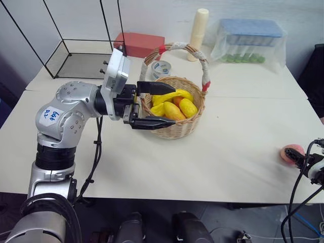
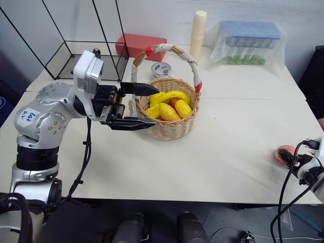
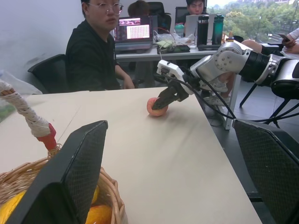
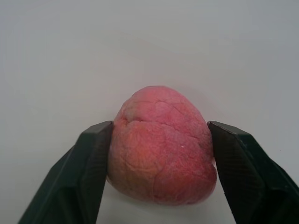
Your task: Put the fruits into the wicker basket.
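Our left pincer [image 1: 152,105] fingers apart at the round tan wicker basket [image 1: 188,126] holding yellow fruits [image 1: 174,106], right pincer [image 4: 159,154] clamped on the pink peach [image 4: 161,144] on our pale worktop [image 1: 212,157], seated person [image 3: 96,46] and office desks behind.

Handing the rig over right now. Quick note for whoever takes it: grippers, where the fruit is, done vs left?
Left gripper: open, empty, level at the near-left rim of the wicker basket.
Right gripper: fingers on both sides of the peach, against it or nearly so; grip not confirmed. The peach sits on the table near its right edge, far from the basket.
Done: yellow and orange fruits lie in the basket.
Left: secure the peach, carry it across, drop it in the basket.
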### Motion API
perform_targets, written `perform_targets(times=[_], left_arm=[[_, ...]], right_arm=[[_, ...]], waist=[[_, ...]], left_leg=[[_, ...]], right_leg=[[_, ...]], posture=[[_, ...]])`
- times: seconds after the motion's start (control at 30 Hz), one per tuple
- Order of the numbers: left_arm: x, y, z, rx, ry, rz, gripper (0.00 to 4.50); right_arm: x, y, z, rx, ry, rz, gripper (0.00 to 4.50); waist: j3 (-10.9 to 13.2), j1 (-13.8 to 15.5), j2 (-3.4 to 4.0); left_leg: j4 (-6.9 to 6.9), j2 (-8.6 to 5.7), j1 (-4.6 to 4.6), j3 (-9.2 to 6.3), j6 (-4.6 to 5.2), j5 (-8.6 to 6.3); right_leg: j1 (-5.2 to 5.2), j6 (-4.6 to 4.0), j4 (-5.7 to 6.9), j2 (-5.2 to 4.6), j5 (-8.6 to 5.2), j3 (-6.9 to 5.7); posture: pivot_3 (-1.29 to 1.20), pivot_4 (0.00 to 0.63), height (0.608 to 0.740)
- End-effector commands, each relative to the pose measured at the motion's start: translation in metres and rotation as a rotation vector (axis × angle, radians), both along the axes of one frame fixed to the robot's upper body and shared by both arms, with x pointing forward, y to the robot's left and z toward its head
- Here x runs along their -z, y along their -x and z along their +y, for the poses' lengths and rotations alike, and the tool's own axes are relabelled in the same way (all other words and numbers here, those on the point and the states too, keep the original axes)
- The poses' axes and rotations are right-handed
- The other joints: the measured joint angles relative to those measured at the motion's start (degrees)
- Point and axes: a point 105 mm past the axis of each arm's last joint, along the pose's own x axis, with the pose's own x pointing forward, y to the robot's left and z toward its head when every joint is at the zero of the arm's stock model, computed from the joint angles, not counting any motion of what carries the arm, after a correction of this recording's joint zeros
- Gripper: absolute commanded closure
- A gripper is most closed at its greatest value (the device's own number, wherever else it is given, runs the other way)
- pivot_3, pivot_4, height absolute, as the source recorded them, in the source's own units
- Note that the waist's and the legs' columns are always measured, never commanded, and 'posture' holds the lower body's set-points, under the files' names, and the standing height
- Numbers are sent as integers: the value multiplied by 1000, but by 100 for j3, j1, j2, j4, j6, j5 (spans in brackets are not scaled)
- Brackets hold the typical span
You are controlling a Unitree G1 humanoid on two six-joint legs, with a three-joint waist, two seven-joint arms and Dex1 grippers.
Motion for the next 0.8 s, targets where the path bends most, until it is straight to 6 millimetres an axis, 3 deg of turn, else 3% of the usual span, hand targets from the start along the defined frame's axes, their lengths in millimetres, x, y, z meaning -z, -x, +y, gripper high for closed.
perform_targets(times=[0.03,0.1,0.2,0.33,0.47,0.63,0.8], left_arm=[[-11,5,3,-1,24,-45,0],[-11,4,4,-11,24,-45,0],[-11,0,8,-37,30,-35,0],[-6,-11,21,-124,31,0,0],[-2,-13,33,-178,14,8,0],[-1,-19,48,-252,-11,-3,0],[-5,-21,58,-295,-14,-16,0]], right_arm=[[0,1,-4,-4,24,4,2164],[-5,1,-2,-24,33,-12,2249],[-30,-4,16,-130,34,-119,2250],[-90,-10,88,-459,-56,-336,2250],[-124,-15,161,-725,-115,-436,2250],[-137,-35,226,-882,-104,-464,2250],[-124,-73,271,-851,-66,-411,2250]], waist=[[0,0,0],[0,0,0],[0,0,0],[1,-88,15],[2,-144,13],[5,-148,7],[5,-147,7]], left_leg=[[0,0,0,0,0,0],[1,0,0,0,0,0],[0,0,0,0,0,0],[-2,3,4,5,-1,1],[-4,7,6,-8,-9,5],[-1,4,0,-7,-5,2],[1,2,-10,-8,-1,0]], right_leg=[[1,0,0,0,0,0],[1,0,0,-1,0,0],[1,0,2,0,0,-1],[-3,0,14,2,0,2],[-2,0,22,6,0,-6],[-8,0,19,-3,0,-5],[-22,-1,25,-9,0,-7]], posture=[[0,150,740],[0,150,740],[0,150,740],[0,150,740],[0,150,740],[0,150,740],[0,150,740]])
